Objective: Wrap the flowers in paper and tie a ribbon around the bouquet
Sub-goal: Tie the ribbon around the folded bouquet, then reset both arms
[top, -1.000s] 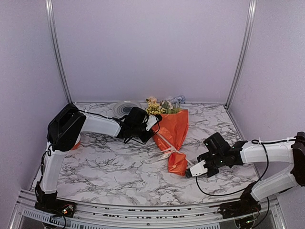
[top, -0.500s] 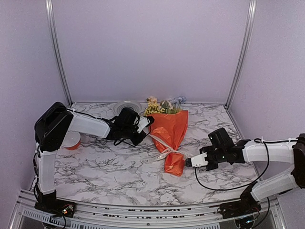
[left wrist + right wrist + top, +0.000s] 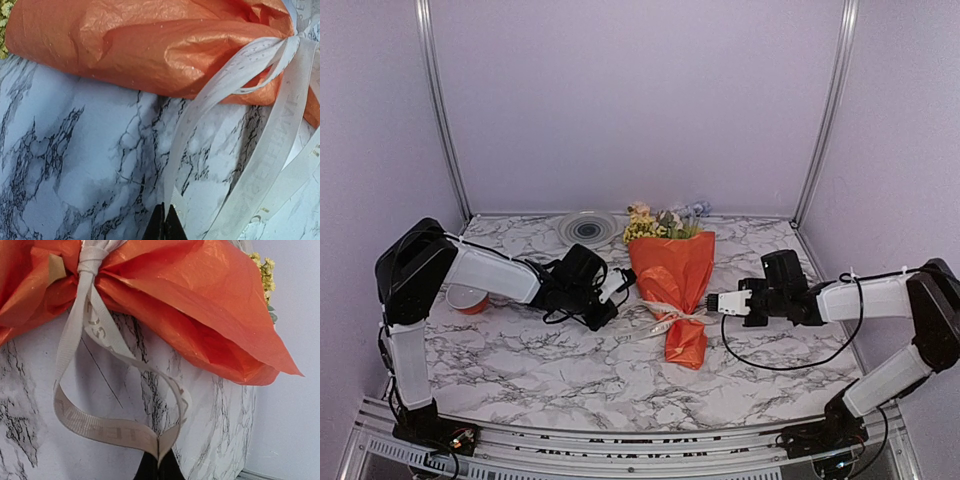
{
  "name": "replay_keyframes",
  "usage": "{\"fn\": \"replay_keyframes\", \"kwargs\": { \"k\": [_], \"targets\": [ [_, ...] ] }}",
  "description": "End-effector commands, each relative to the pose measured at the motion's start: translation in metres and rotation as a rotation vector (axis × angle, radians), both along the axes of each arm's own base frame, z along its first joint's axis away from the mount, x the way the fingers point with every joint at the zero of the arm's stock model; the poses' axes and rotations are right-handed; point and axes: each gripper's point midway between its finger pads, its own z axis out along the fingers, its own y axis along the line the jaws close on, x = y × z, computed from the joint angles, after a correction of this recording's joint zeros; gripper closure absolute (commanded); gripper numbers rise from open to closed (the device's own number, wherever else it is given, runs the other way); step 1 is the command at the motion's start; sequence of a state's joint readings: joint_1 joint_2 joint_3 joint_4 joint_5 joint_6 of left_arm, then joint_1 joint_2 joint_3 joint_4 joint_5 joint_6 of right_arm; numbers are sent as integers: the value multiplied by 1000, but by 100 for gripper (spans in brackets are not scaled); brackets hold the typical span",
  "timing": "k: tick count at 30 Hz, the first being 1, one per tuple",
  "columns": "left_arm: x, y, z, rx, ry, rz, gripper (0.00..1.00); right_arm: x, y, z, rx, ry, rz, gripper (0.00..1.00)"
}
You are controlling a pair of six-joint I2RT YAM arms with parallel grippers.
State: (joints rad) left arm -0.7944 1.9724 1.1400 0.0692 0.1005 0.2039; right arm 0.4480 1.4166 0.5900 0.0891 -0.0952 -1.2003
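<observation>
Both arms (image 3: 495, 275) outstretched low toward bouquet (image 3: 678, 285)

Soft, even, cool-violet light from above. Overhead view slightly grainy, shadows faint. Wrist views sharper; mild sheen on paper (image 3: 150, 45); ribbon (image 3: 280, 150) at 4 o'clock soft-focused.

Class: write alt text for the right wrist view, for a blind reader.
The shut right pincer pinches a loop of cream ribbon tied round an orange paper bouquet lying on a marble table; yellow flowers peek out.
</observation>
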Motion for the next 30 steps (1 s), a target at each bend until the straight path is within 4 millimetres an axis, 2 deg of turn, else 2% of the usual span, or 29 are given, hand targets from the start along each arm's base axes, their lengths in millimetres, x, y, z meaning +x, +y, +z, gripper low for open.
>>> {"fn": "replay_keyframes", "kwargs": {
  "k": [1, 2, 3, 4, 5, 6, 7, 11, 12, 14, 16, 17, 20, 23, 25, 28, 30],
  "targets": [
    [-18, 7, 0, 26, 52, 2, 100, 27, 2, 17, 11, -78, -35, 100],
    [-19, 7, 0, 28, 53, -2, 100, 28, 1, 17, 6, -84, -40, 100],
    [-21, 6, 2, 27, 49, -8, 100, 30, -1, 18, 7, -97, -53, 90],
    [-22, 6, 4, 25, 47, -15, 96, 33, -3, 20, 13, -113, -69, 72],
    [-24, 5, 7, 21, 43, -23, 81, 35, -4, 23, 21, -127, -85, 35],
    [-26, 4, 12, 12, 37, -32, 63, 37, -6, 26, 30, -146, -101, 5],
    [-27, 4, 17, 4, 27, -39, 49, 39, -8, 30, 40, -165, -120, 1],
    [-29, 9, 49, -30, -50, -59, 5, 48, -21, 61, 138, -280, -211, 0],
    [-33, 11, 56, -36, -63, -75, 1, 48, -24, 76, 193, -313, -223, 0],
    [-41, 11, 73, -68, -85, -130, 1, 48, -30, 96, 323, -329, -246, 0],
    [-53, 13, 82, -100, -88, -202, 1, 45, -40, 120, 478, -339, -277, 0],
    [-53, 16, 88, -118, -97, -195, 1, 43, -46, 127, 527, -349, -295, 0],
    [-33, 34, 104, -176, -127, -94, 1, 46, -82, 151, 691, -388, -436, 0],
    [-2, 60, 123, -197, -194, 72, 1, 51, -128, 160, 824, -380, -621, 0],
    [24, 87, 140, -220, -278, 218, 1, 53, -150, 162, 853, -395, -727, 0],
    [50, 136, 163, -273, -389, 448, 1, 56, -178, 166, 933, -413, -916, 0],
    [61, 175, 162, -283, -435, 612, 1, 56, -222, 169, 1145, -444, -1225, 0]
  ]
}}
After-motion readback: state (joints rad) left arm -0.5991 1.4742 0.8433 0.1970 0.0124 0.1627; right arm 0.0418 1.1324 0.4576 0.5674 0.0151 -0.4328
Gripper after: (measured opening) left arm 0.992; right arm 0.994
